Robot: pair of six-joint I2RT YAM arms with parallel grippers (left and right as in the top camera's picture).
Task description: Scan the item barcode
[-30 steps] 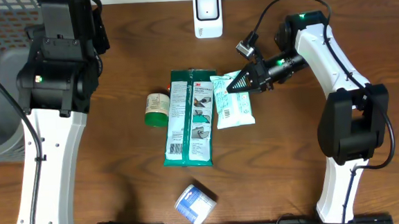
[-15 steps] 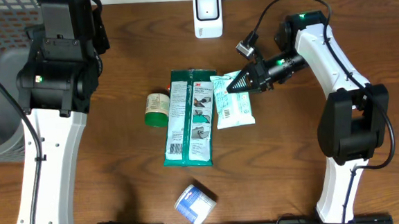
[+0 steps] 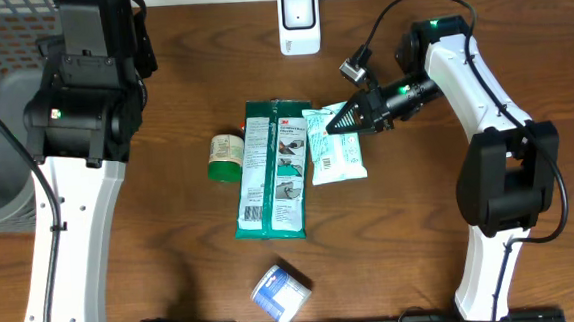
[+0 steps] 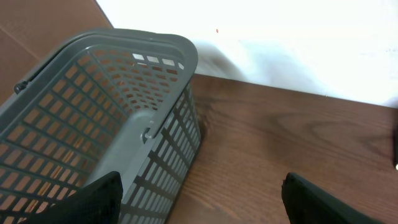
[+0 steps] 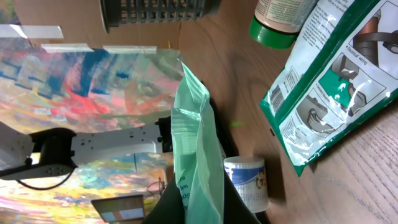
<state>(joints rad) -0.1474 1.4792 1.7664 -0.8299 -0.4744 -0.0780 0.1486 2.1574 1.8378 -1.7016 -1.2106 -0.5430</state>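
A brown wooden counter [image 3: 424, 272] runs to a white wall. A grey basket [image 4: 93, 124] stands at the left edge and a white scanner [image 3: 298, 20] at top centre. In mid-frame a pale green pouch [image 3: 334, 148] is held up above the table by a dark green packet [image 3: 270, 167] and a jar [image 3: 226, 157]. The right jaws pinch the pouch's upper right corner. The left jaws stand spread beside the basket. Nothing has shifted since the earlier frame. A small can [image 3: 281, 293] sits near the bottom edge, and bare wood shows at lower right.

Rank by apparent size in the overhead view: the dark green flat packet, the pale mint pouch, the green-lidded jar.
1. dark green flat packet, clearly largest
2. pale mint pouch
3. green-lidded jar, smallest
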